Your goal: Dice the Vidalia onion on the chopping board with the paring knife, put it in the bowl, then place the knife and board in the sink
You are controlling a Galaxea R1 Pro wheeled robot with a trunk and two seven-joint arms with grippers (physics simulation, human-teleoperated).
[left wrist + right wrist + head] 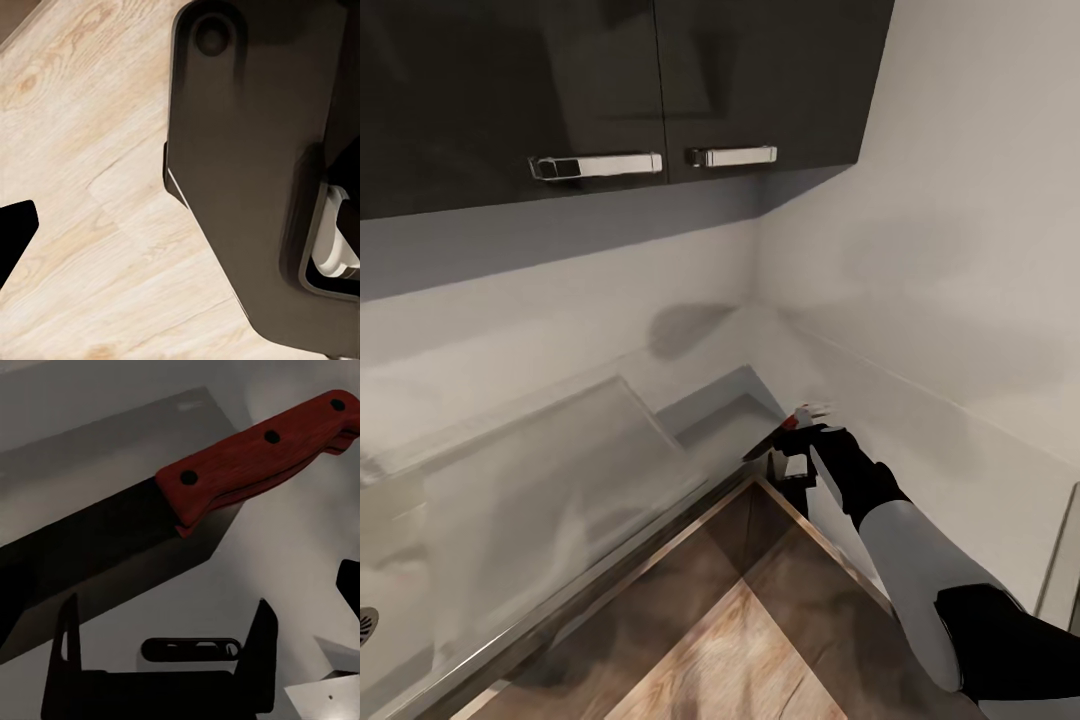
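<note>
Right tool (797, 455) sits at about 5 o'clock from the middle of the head view, arm reaching in from the lower right toward the corner of the grey table (920, 430). The knife (780, 432), red handle and dark blade, lies just ahead of the fingers, its blade running toward 8 o'clock over the table's front edge.

In the right wrist view the knife (225, 487) crosses the frame beyond the two dark fingertips (67, 652), which stand spread apart with nothing between them. So the right tool is spread and not pinching the knife; whether the blade touches the table I can't tell.

Sink (480, 520) takes up the left half of the head view: flat drainboard in the middle, drain just showing at 8 o'clock by the frame edge.

Left wrist view has pale wood floor (90, 195) and dark robot body up close, so my read is that the left arm is parked low, out of the way. Left tool's state: can't tell.

Judgement: the wrist still has to be lined up for a pinch on the red grip, so the blade stays clear of the fingers when carried to the sink.
</note>
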